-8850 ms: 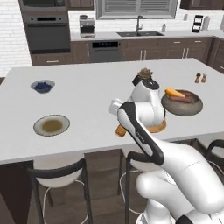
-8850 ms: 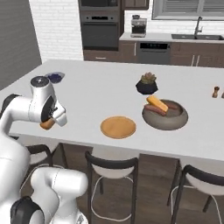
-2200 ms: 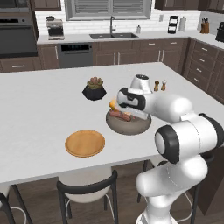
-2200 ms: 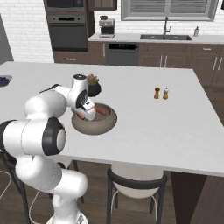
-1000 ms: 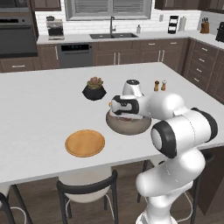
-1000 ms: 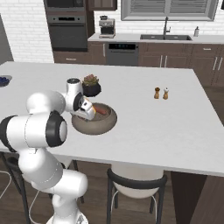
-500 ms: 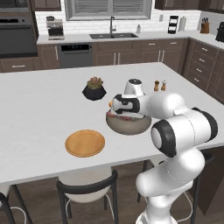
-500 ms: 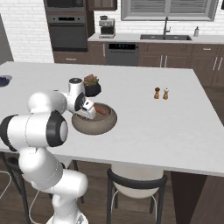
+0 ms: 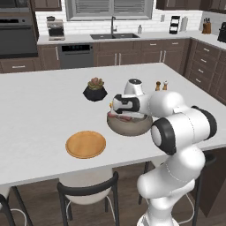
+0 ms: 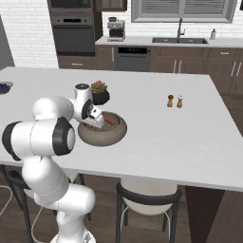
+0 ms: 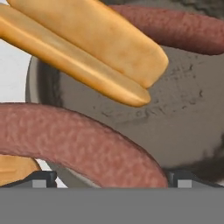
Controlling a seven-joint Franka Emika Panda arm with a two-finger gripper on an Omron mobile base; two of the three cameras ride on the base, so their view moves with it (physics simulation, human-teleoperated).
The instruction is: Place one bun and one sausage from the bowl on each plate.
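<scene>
The two-finger gripper [image 11: 109, 177] hangs low inside the wide, shallow grey-brown round bowl [image 9: 129, 126], fingers spread wide with a curved reddish-brown sausage [image 11: 74, 142] lying between the tips. A golden split bun [image 11: 83, 43] sits at 12 o'clock of it, and the flat orange-brown wooden plate [image 9: 85, 144] lies at 8 o'clock of the bowl.

- The base has driven right along the counter: the bowl [image 9: 129, 125], once at the right of the left base view, now sits at its centre.
- The gripper [image 9: 115, 107] has come down into the bowl, over a sausage [image 11: 78, 146].
</scene>
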